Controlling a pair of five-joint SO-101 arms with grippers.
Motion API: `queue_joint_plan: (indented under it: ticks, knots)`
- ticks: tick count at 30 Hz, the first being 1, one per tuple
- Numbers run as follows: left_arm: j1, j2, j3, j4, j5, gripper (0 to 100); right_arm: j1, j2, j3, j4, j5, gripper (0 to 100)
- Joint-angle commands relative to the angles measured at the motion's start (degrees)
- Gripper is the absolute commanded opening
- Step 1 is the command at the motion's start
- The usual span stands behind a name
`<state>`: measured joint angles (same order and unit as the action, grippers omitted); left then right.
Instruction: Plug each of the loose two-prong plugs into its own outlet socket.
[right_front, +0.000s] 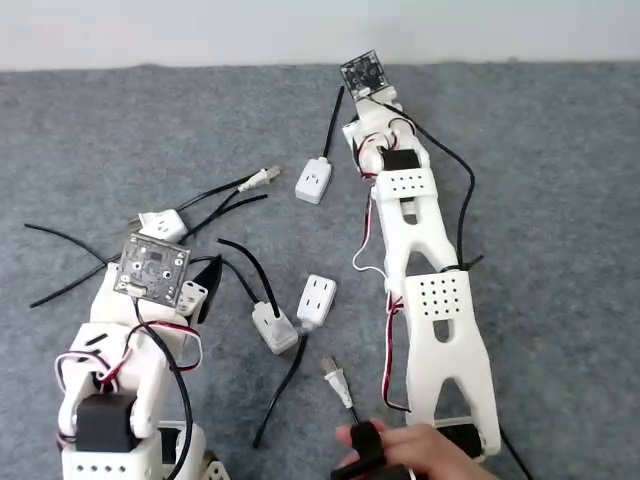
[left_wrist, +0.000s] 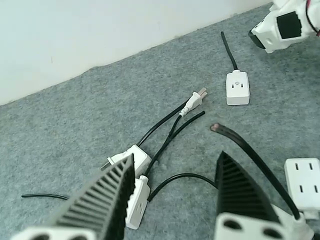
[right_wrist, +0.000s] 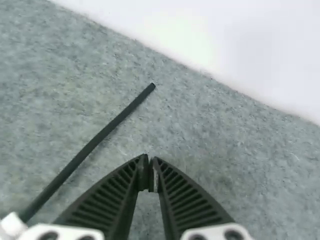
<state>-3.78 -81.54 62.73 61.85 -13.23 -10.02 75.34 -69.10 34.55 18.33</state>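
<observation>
My left gripper (left_wrist: 176, 159) hangs open over the carpet with nothing between its fingers. Just beyond it lie a white plug block (left_wrist: 131, 159) and a second white piece (left_wrist: 138, 198) on black cords. Farther off are a loose two-prong plug (left_wrist: 196, 100) and a single outlet socket (left_wrist: 237, 87). My right gripper (right_wrist: 148, 162) is shut and empty, at the far side beside that socket's black cord (right_wrist: 95, 142). Two more outlet sockets (right_front: 316, 300) (right_front: 275, 328) lie mid-table. A person's hand (right_front: 400, 450) holds the cord of another plug (right_front: 335, 380).
Grey carpet (right_front: 540, 200) covers the table, with a white wall behind. Loose black cords (right_front: 60, 245) trail to the left. The right arm's white body (right_front: 425, 260) stretches along the right of the sockets. A cut cord end (left_wrist: 215, 128) lies near the left gripper.
</observation>
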Motion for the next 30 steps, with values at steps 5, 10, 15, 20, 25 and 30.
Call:
queue_joint_plan:
  ticks: [5,10,15,20,25,30]
  knots:
    - [0.2,0.0,-0.3,-2.0,-0.7,26,-0.4,-1.3,-3.4,0.4,-0.9,0.9]
    - [1.4,0.1,0.9,-7.4,1.5,26,-0.5,-1.2,-3.4,0.3,-1.1,0.9]
    - [4.5,0.1,0.4,-7.4,2.2,26,-0.5,-1.2,-3.3,0.4,-1.1,0.9]
    - [1.2,0.0,0.5,-2.1,2.1,26,-0.4,-1.3,-3.5,2.7,-1.0,0.9]
    - [1.1,0.0,-0.7,-0.7,2.3,26,-0.1,-2.4,-5.1,3.5,-1.0,0.9]
    - [1.0,0.0,-0.7,-0.6,2.3,26,1.5,-4.3,-13.5,10.8,-1.0,0.9]
